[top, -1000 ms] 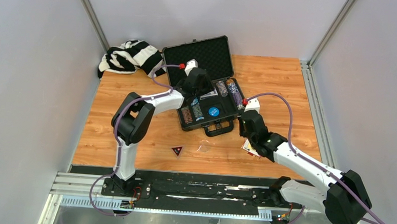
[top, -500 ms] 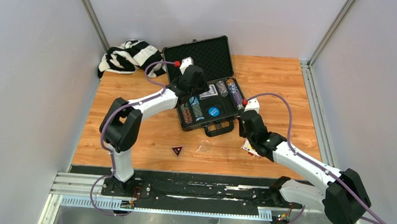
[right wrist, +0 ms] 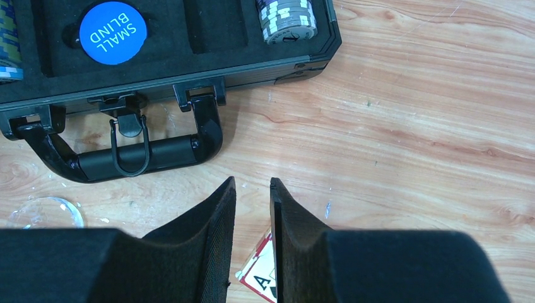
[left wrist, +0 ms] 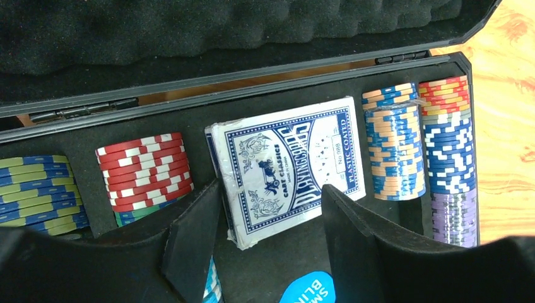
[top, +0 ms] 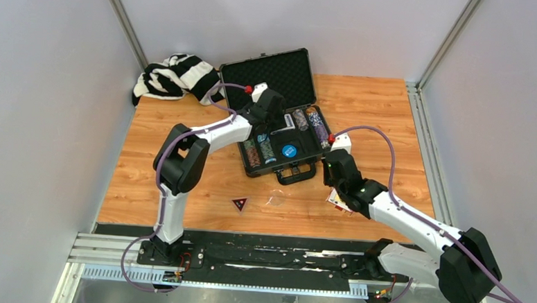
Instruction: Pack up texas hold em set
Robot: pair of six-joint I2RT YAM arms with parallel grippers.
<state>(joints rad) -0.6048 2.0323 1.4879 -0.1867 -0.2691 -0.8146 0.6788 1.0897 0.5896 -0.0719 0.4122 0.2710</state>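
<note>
Here the left claw (left wrist: pixel 270 189) hangs spread over the card deck (left wrist: pixel 287 158) in the case (left wrist: pixel 252 88); the right claw (right wrist: pixel 252 183), narrowly parted, half hides an ace card (right wrist: pixel 260 279) on the surface (right wrist: pixel 410 126).

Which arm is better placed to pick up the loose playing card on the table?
Right: its jaws sit directly over the playing card beside the case. The left arm's open jaws are inside the case, above the deck.

**Lighting and image quality**

Bright, even overhead light; shadows on the wooden tabletop (top: pixel 365 101) faint and soft-edged. Top view sharp throughout, its corner posts (top: pixel 123 20) leaning outward. Wrist views: foam-lined lid (left wrist: pixel 189 25) nearly black, little detail; card deck (left wrist: pixel 290 158) crisp, with slight sheen; nearest foreground dark and blurred
</note>
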